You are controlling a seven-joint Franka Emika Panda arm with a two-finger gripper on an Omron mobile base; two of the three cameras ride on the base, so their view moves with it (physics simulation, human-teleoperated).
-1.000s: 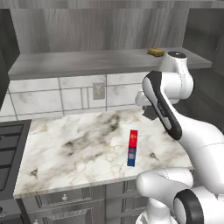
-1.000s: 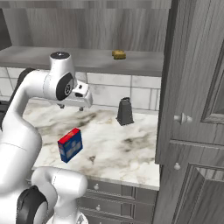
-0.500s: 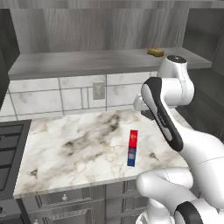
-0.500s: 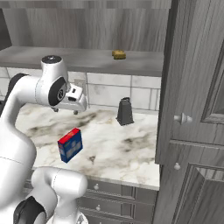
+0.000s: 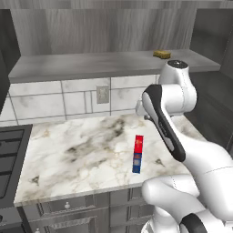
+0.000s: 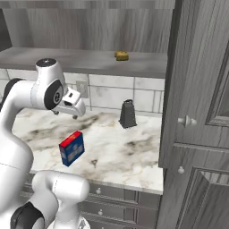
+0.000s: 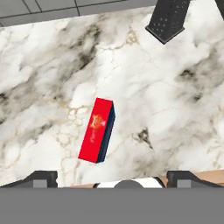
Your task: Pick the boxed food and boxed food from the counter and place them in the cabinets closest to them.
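Observation:
The slim red carton with blue and yellow print (image 5: 138,154) (image 6: 71,148) stands upright near the front of the white marble counter (image 5: 77,157) (image 6: 134,154). In the hand view its red top (image 7: 97,130) lies just above my fingertips. My gripper (image 6: 65,114) (image 5: 142,110) (image 7: 113,178) hangs above the counter, behind the carton and apart from it. It is open, with its fingers spread wide and nothing between them. The tan-brown carton is out of view. A grey shelf board (image 5: 91,64) (image 6: 76,60) of the wall cabinet runs above the backsplash.
A dark box grater (image 6: 128,114) (image 7: 168,17) stands at the back of the counter. A small yellow-brown block (image 5: 162,54) (image 6: 121,55) lies on the shelf. A tall dark grey cabinet (image 6: 201,112) bounds the counter's right, and a black stove (image 5: 9,150) its left.
My hand has sunk a little and drifted left over the counter toward the red carton. The carton and the grater have not moved.

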